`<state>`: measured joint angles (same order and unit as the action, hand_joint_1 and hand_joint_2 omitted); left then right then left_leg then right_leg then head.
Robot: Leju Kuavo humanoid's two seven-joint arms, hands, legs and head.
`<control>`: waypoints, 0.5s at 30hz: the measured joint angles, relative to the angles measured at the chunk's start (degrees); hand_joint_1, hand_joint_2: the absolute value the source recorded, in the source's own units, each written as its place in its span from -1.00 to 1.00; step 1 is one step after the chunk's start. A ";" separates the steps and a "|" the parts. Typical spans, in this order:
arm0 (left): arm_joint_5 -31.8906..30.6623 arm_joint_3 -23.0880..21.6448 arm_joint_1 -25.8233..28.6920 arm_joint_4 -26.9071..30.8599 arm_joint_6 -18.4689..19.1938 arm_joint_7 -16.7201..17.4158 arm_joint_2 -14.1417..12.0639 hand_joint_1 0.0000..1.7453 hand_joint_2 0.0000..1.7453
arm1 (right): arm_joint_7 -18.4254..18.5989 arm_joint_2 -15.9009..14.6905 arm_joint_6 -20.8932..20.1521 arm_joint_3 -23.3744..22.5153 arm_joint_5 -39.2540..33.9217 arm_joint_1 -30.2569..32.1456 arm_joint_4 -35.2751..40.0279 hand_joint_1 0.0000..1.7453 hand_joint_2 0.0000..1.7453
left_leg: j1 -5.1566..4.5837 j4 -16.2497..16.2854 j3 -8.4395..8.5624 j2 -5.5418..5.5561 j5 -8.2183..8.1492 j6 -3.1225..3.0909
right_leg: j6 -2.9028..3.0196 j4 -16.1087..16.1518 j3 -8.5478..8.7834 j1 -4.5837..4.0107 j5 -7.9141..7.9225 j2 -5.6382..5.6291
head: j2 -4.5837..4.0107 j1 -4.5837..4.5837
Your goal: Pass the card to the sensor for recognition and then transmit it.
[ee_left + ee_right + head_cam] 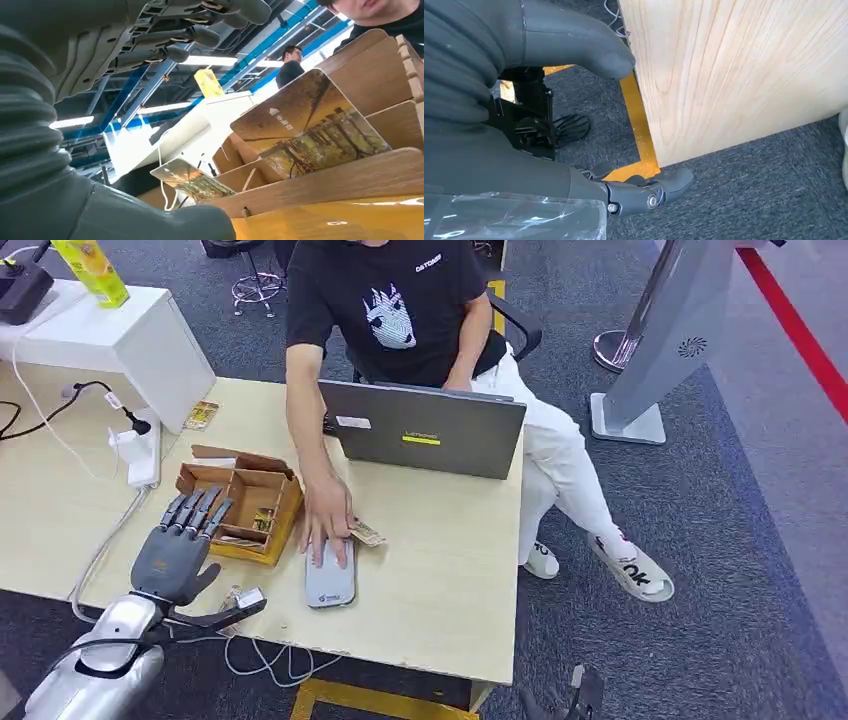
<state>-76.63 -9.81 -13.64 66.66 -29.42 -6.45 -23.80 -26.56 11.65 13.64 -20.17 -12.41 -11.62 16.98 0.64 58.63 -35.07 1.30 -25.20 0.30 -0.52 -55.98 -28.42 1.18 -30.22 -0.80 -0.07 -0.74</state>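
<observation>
Pale wood-grain surface [440,570], slotted cardboard box [245,502] of glossy cards [310,131], rounded grey sensor [330,580] under person's hand [327,515], left hand [180,545] spread empty, right hand [524,125] loosely apart, empty

from the head view i see even, bright overhead light; the table [440,570] shows only soft, short shadows under the laptop [425,428] and the person's hand [327,520]. detail is sharp at centre, slightly soft toward the corners. in the left wrist view i look up into ceiling strip lights [207,60], which glare white and wash out the background; the left hand [150,35] sits dark and underexposed, and the near card [310,130] is mildly blurred. in the right wrist view light is flat; the right hand [524,100] is dim, and plastic wrap [514,217] shows glare streaks.
</observation>
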 joint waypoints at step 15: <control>-1.11 -2.82 -6.32 -5.57 2.67 0.31 0.87 -1.00 1.00 | 0.31 0.04 0.00 0.26 0.39 -0.17 0.00 -1.00 1.00 | 0.00 0.01 0.01 0.01 0.01 0.00 | 0.01 -0.01 0.03 0.00 0.04 -0.02 | 0.00 0.00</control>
<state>-77.75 -12.63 -19.97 61.09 -26.75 -6.14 -22.93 -26.25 11.69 13.64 -19.91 -12.02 -11.79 16.98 0.64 58.64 -35.06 1.31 -25.19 0.31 -0.51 -55.98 -28.39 1.18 -30.18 -0.82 -0.07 -0.74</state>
